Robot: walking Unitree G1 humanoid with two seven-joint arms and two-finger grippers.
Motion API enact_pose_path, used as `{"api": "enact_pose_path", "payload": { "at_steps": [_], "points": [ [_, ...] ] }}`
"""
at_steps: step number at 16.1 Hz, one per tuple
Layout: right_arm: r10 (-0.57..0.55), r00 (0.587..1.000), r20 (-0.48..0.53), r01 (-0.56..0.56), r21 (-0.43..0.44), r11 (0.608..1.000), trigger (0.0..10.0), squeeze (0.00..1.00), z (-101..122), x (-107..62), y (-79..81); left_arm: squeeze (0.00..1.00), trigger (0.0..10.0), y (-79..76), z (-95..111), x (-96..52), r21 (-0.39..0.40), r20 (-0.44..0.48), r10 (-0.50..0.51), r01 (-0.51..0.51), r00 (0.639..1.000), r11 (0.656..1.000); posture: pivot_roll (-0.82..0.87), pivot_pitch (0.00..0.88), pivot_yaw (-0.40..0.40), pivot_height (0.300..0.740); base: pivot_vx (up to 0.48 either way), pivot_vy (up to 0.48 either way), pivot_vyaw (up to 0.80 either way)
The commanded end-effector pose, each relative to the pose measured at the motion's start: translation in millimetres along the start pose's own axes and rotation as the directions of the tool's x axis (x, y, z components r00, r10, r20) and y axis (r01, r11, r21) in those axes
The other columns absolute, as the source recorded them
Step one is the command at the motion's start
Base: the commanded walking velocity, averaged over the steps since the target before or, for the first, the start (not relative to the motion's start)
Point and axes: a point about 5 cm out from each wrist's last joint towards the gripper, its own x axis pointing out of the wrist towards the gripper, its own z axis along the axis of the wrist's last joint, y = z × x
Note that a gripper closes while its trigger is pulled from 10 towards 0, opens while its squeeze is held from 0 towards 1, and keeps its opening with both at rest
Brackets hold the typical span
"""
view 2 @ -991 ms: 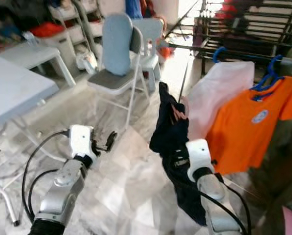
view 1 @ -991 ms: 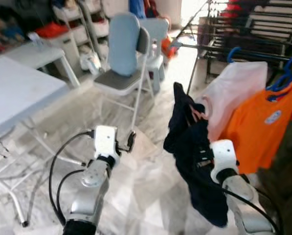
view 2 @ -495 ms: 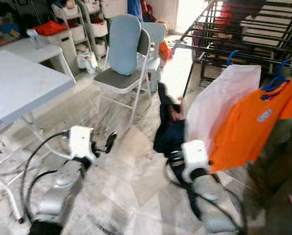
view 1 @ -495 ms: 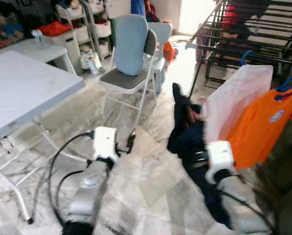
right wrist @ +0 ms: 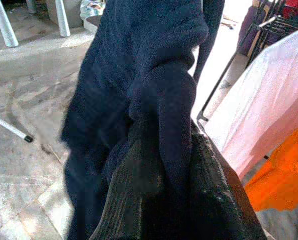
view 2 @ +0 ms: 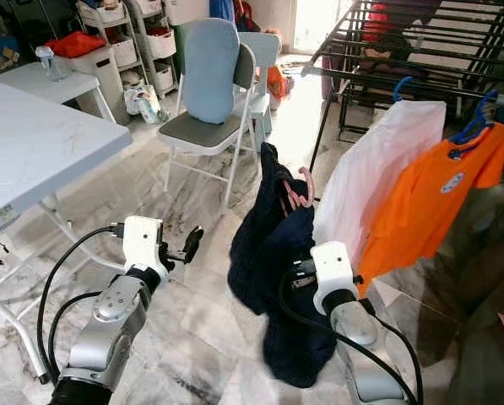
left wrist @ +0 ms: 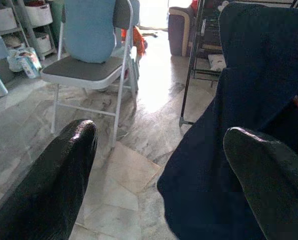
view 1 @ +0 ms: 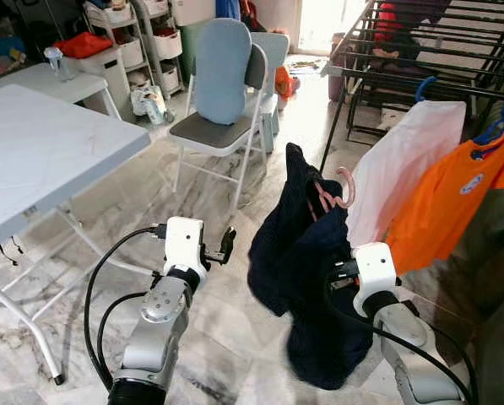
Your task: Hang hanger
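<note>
A navy garment (view 1: pixel 306 253) hangs on a pink hanger whose hook (view 1: pixel 345 187) sticks up above the cloth. My right gripper (view 1: pixel 343 275) is shut on the hanger through the cloth and holds it above the floor; the fingers (right wrist: pixel 139 200) are buried in navy fabric. Just right of it stands the black drying rack (view 1: pixel 420 80), carrying a pale pink garment (view 1: pixel 403 164) and an orange T-shirt (view 1: pixel 454 202) on blue hangers. My left gripper (view 1: pixel 227 245) is held out left of the navy garment, open, with nothing between its fingers (left wrist: pixel 64 175).
A white folding table (view 1: pixel 40 152) stands at the left. A folding chair with a blue cushion (view 1: pixel 222 84) is ahead, with shelves and bins (view 1: pixel 129 51) behind it. Marble floor lies between the chair and the rack.
The camera has shifted and the picture has sharpened. The navy garment has swung out to the left and the pink hook now stands clear. The left gripper holds its pose.
</note>
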Motion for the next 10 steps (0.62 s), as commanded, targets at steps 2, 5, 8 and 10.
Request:
{"api": "enact_pose_path", "payload": {
  "at_steps": [2, 5, 8, 10],
  "points": [
    [-0.006, 0.998, 0.059, 0.006, -0.008, 1.0, 10.0, 0.0, 13.6, 1.9, -1.9, 0.0, 10.0, 1.9, 2.0, 1.5, 0.01, -0.004, 0.008, -0.008, 1.0, 1.0, -0.15, 0.0, 0.044, 0.74, 0.0, -0.386, 0.0],
    [-0.007, 0.998, 0.059, 0.007, -0.005, 1.0, 10.0, 0.0, 13.5, 2.0, -1.9, 0.0, 10.0, 1.1, 1.9, 2.2, 0.012, -0.007, 0.007, -0.007, 1.0, 1.0, -0.15, 0.0, 0.044, 0.74, 0.0, -0.371, 0.0],
    [-0.008, 0.998, 0.059, 0.008, -0.005, 1.0, 10.0, 0.0, 13.4, 2.0, -1.7, 0.0, 10.0, 0.4, 1.5, 2.4, 0.012, -0.01, 0.002, -0.002, 1.0, 1.0, -0.15, 0.0, 0.047, 0.74, 0.0, -0.36, 0.0],
    [-0.008, 0.998, 0.058, 0.008, -0.004, 1.0, 10.0, 0.0, 13.1, 1.9, -1.7, 0.0, 10.0, 0.0, 1.7, 2.5, 0.011, -0.007, 0.001, -0.001, 1.0, 1.0, -0.15, 0.0, 0.047, 0.74, 0.0, -0.347, 0.0]
  ]
}}
